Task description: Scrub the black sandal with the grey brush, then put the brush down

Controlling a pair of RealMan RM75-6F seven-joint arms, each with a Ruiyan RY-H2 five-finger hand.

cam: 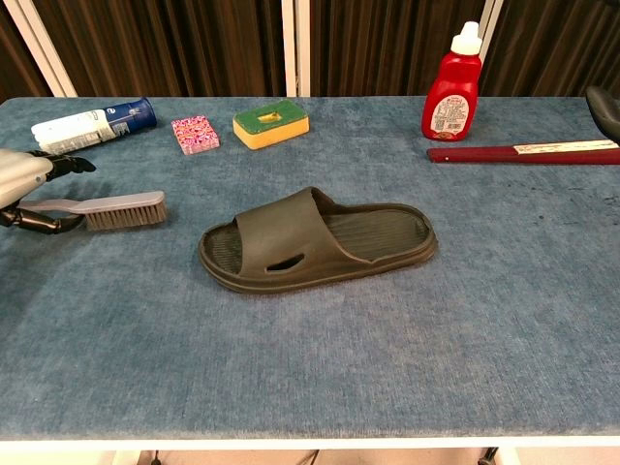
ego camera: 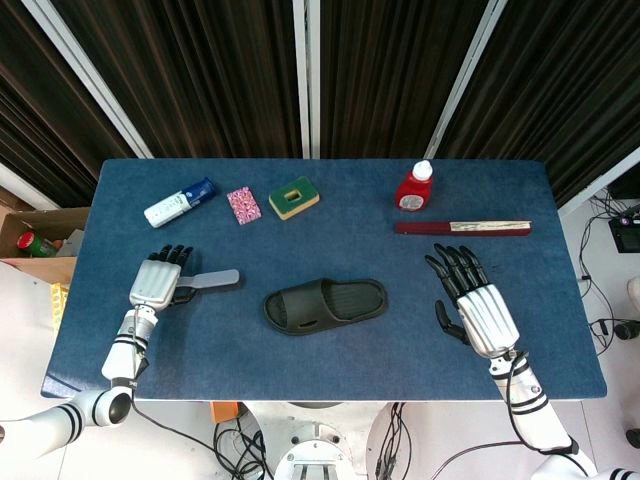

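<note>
The black sandal (ego camera: pixel 325 305) (cam: pixel 315 242) lies flat in the middle of the blue table, toe to the left. The grey brush (ego camera: pixel 212 279) (cam: pixel 121 210) lies on the table left of it, on its side with the bristles facing the front edge. My left hand (ego camera: pixel 155 283) (cam: pixel 19 179) is at the brush's handle end with its fingers spread. The handle runs between fingers and thumb without being gripped. My right hand (ego camera: pixel 478 308) (cam: pixel 605 108) hovers flat and open at the right of the sandal, holding nothing.
Along the back stand a white and blue tube (ego camera: pixel 180 202) (cam: pixel 92 123), a pink card (ego camera: pixel 243 204) (cam: pixel 195 134), a yellow-green sponge (ego camera: pixel 294 197) (cam: pixel 270 124), a red bottle (ego camera: pixel 413 187) (cam: pixel 451 87) and a long red stick (ego camera: pixel 462 228) (cam: pixel 523 151). A cardboard box (ego camera: pixel 30 240) sits off the left edge.
</note>
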